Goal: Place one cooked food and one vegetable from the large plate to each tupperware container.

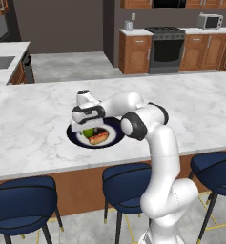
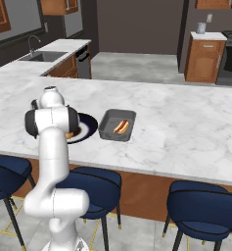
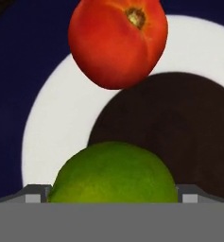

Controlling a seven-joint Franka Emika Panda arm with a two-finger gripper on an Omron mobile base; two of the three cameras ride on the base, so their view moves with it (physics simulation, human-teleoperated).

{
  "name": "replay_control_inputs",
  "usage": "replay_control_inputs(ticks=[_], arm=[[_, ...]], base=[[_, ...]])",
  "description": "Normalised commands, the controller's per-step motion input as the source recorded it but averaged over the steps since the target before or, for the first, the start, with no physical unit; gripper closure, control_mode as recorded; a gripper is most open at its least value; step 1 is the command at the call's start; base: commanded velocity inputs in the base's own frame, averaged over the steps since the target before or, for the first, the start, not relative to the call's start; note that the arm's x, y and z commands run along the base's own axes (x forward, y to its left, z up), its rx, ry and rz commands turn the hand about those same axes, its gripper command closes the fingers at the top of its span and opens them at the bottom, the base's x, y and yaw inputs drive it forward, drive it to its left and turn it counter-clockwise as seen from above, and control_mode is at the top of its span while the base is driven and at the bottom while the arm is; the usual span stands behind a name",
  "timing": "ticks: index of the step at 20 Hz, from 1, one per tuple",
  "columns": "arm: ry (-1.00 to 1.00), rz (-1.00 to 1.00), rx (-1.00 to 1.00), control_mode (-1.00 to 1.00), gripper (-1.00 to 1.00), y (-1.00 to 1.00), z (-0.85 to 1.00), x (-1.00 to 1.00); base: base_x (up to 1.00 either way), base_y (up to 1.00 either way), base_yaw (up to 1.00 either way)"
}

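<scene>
The large plate (image 1: 115, 126) lies dark on the marble counter, with a pale ring (image 3: 52, 118) inside. On it lie a hot dog (image 1: 98, 137), a red tomato (image 3: 118, 42) and a round green vegetable (image 3: 113, 172). My gripper (image 1: 88, 129) points down over the plate, open, its fingertips (image 3: 37, 194) on either side of the green vegetable; whether they touch it I cannot tell. To the plate's right stands a grey tupperware container (image 2: 104, 128) holding another hot dog (image 2: 120, 126). My arm hides part of the plate (image 2: 88, 125) in the right base view.
Blue bar stools (image 1: 126, 183) stand under the counter's near edge. A sink (image 2: 43, 55) is set in the far left counter and a stove (image 1: 166, 47) stands at the back wall. Bare marble (image 2: 186, 127) stretches right of the container.
</scene>
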Motion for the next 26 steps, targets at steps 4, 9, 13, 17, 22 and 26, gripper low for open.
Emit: replay_control_inputs(ticks=[4, 9, 13, 17, 22, 26], arm=[[0.04, 0.00, 0.00, -1.00, -1.00, -0.02, 0.00, 0.00], [0.02, 0.00, 0.00, -1.00, -1.00, 0.00, 0.00, 0.00], [0.09, 0.00, 0.00, -1.00, 1.00, 0.00, -0.04, -0.06], [0.06, 0.00, 0.00, -1.00, 1.00, 0.00, -0.02, -0.11], [0.00, 0.00, 0.00, -1.00, 1.00, -0.02, 0.00, -0.04], [-0.01, -0.01, 0.00, -1.00, 1.00, -0.57, 0.04, -0.20]], base=[[0.00, 0.00, 0.00], [0.00, 0.00, 0.00], [0.00, 0.00, 0.00], [0.00, 0.00, 0.00], [0.00, 0.00, 0.00], [0.00, 0.00, 0.00]])
